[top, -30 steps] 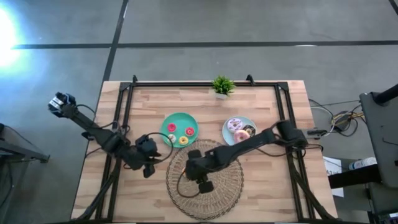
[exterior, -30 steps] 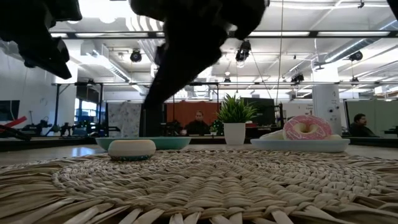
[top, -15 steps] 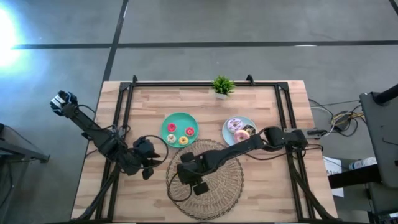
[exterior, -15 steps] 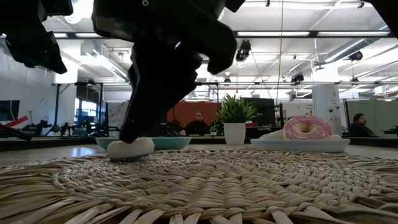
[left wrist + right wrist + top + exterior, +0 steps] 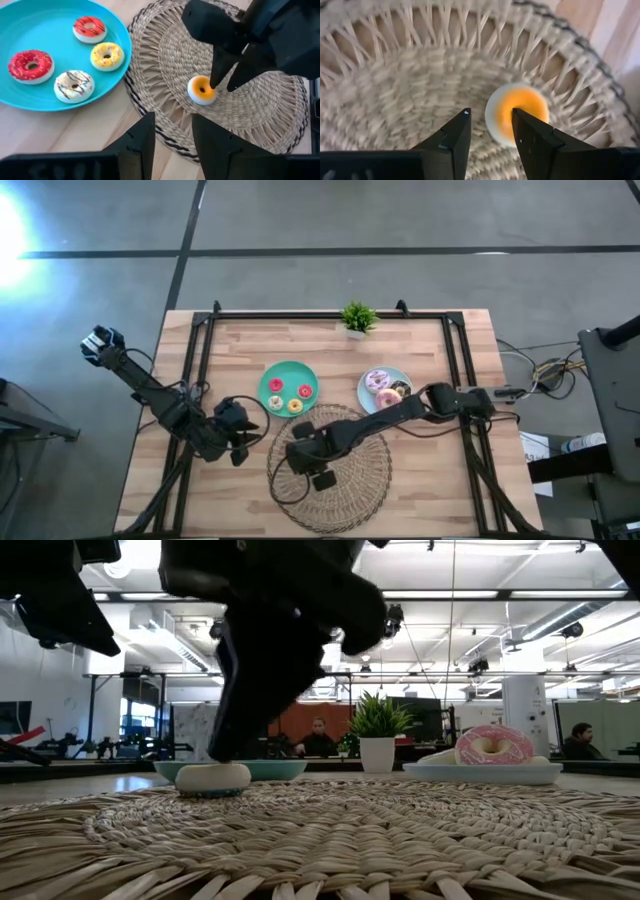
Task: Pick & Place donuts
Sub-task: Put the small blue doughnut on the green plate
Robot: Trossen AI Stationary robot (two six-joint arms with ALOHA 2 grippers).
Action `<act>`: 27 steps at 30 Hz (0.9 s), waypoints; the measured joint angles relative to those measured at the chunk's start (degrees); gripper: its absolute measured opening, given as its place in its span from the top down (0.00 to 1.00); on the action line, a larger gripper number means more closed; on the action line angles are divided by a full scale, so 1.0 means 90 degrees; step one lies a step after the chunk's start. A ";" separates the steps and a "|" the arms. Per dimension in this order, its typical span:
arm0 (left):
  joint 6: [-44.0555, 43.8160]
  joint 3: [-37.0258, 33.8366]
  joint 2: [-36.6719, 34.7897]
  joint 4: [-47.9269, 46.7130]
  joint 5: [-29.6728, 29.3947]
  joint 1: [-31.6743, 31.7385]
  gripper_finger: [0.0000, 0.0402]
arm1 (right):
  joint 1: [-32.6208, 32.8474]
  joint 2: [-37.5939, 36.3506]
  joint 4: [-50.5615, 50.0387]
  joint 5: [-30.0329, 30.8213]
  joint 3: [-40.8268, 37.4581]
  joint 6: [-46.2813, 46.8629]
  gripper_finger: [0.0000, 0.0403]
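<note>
one orange donut point(image 5: 202, 90) on wicker mat point(image 5: 165, 55), right gripper point(image 5: 225, 85) jaws apart over it, teal plate point(image 5: 117, 65) beside

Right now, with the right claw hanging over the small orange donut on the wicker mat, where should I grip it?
Grip the small orange donut across its white outer rim, coming straight down. It lies flat on the round woven wicker mat, frosting down, so only its sides offer opposing faces. The right claw hangs just above it, fingers parted; it probably needs centring, since the donut sits off-centre between them.
</note>
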 joint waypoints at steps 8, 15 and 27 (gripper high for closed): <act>0.0005 -0.0002 0.0000 -0.0003 -0.0031 0.0000 0.74 | 0.0002 -0.0005 0.0551 -0.0002 -0.0558 0.0077 0.67; -0.0060 -0.0105 0.0000 -0.0027 -0.0032 0.0002 0.74 | -0.0019 -0.0005 0.0754 0.0171 -0.0572 0.0137 0.67; -0.0182 -0.0109 0.0002 0.0000 -0.0074 0.0002 0.74 | -0.0264 -0.0005 0.1004 0.0135 -0.0696 0.0542 0.95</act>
